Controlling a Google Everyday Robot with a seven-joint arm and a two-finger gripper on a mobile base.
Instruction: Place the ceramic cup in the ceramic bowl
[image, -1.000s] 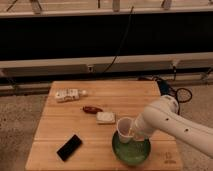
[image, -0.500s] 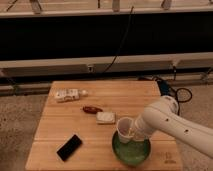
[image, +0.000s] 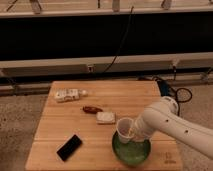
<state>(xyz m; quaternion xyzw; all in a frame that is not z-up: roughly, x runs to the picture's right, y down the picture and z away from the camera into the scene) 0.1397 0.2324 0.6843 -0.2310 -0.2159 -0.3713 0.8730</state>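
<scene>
The white ceramic cup is tilted and held over the left rim of the glossy green ceramic bowl, which sits on the wooden table near its front right. My gripper is at the end of the white arm coming in from the right, right at the cup, and appears closed on it above the bowl.
A white rectangular block lies just left of the cup. A small brown-red object lies behind it. A pale bottle lies at the back left. A black flat device lies at the front left. Cables run along the floor at right.
The cup and gripper have barely moved; they stay over the bowl's left rim.
</scene>
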